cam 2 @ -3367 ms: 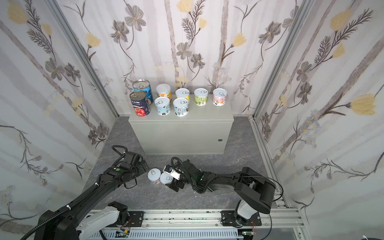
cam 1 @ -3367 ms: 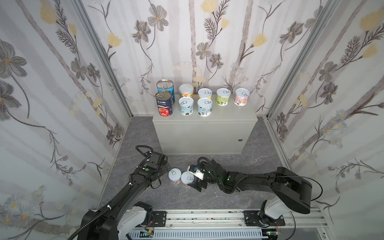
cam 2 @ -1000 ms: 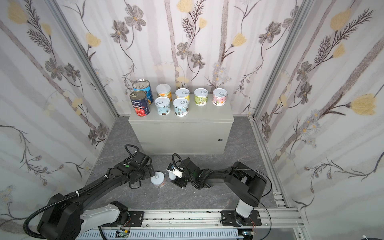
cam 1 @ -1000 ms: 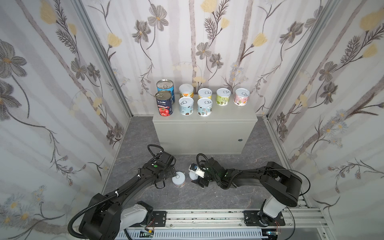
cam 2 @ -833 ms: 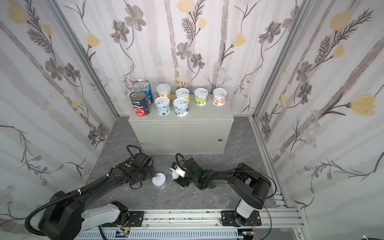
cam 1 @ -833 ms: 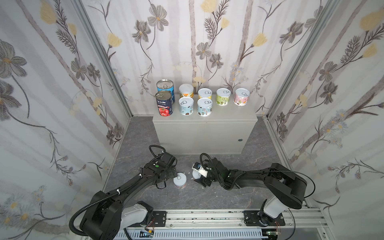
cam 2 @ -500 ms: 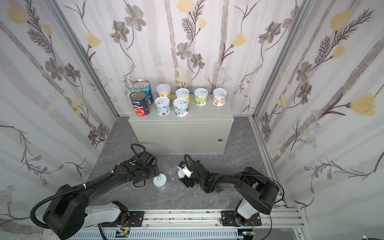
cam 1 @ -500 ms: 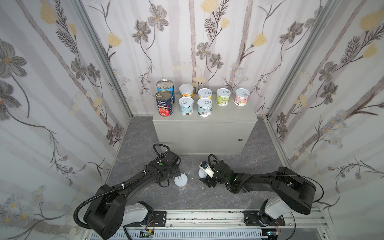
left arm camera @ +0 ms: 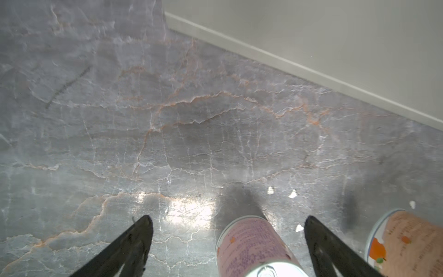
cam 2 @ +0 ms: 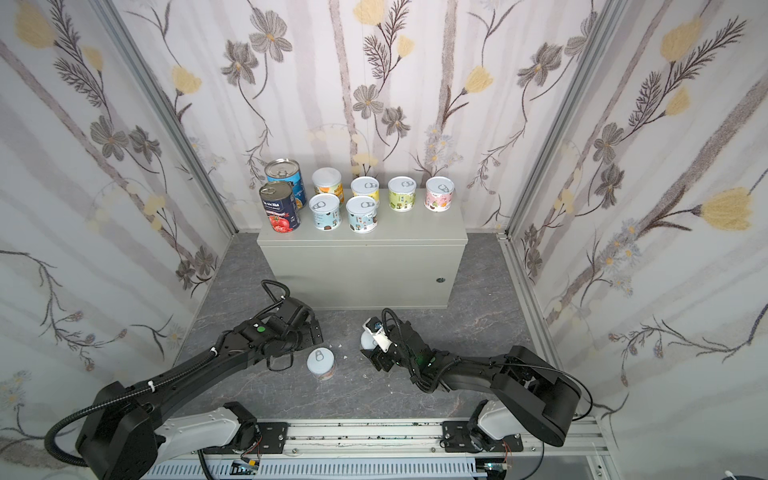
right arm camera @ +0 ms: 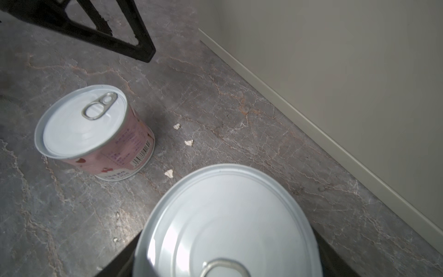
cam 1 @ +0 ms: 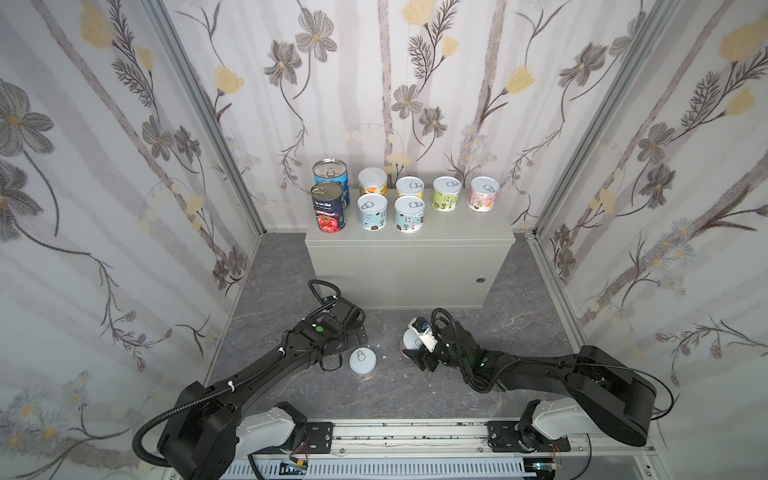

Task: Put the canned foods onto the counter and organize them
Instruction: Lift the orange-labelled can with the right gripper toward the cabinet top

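Several canned foods stand on the light-grey counter [cam 1: 457, 226]: a navy tomato can [cam 1: 328, 208], a blue can [cam 1: 330, 174] and short pastel cans [cam 1: 409, 214]. On the dark floor in front, a pink short can [cam 1: 362, 362] [right arm camera: 96, 134] stands upright. My left gripper [cam 1: 355, 330] [left arm camera: 227, 223] is open and low over the floor. The pink can [left arm camera: 251, 247] stands clear of its fingers, untouched. My right gripper [cam 1: 417, 347] is shut on a pale-lidded can [cam 1: 411, 338] [right arm camera: 227, 223] with a peach label [left arm camera: 407, 242].
The counter's front wall [cam 2: 361, 274] with a small round lock [cam 1: 480, 280] rises just beyond both grippers. Small white crumbs [right arm camera: 189, 142] lie on the floor between the two cans. Flowered walls close in both sides; the arms' rail [cam 1: 407, 432] runs along the front.
My right gripper has carried its can to the right and nearer the counter. My left gripper has moved forward toward the counter; the pink can stands slightly further right.
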`<state>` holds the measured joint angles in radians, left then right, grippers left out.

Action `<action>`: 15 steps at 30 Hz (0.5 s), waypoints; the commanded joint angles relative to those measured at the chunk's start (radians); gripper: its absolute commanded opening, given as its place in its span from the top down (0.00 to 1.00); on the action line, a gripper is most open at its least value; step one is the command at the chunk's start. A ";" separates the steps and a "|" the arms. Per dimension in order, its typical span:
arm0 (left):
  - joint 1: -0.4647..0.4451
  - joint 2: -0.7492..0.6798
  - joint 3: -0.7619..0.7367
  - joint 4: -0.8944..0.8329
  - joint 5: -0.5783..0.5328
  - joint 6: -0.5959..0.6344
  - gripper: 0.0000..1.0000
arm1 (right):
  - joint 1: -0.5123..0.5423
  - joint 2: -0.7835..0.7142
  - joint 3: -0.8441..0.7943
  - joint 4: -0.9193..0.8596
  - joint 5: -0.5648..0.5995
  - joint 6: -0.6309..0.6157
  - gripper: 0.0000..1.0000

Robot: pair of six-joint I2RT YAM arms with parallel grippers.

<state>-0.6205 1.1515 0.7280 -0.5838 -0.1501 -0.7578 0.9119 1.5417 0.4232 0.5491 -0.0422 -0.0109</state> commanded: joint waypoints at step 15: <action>-0.089 -0.168 0.029 0.260 0.266 0.350 0.00 | -0.012 -0.287 0.039 -0.082 0.145 0.113 0.50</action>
<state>-0.6868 0.9802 0.7383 -0.4068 0.0689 -0.4881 0.9035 1.2797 0.4358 0.4763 0.0391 0.0734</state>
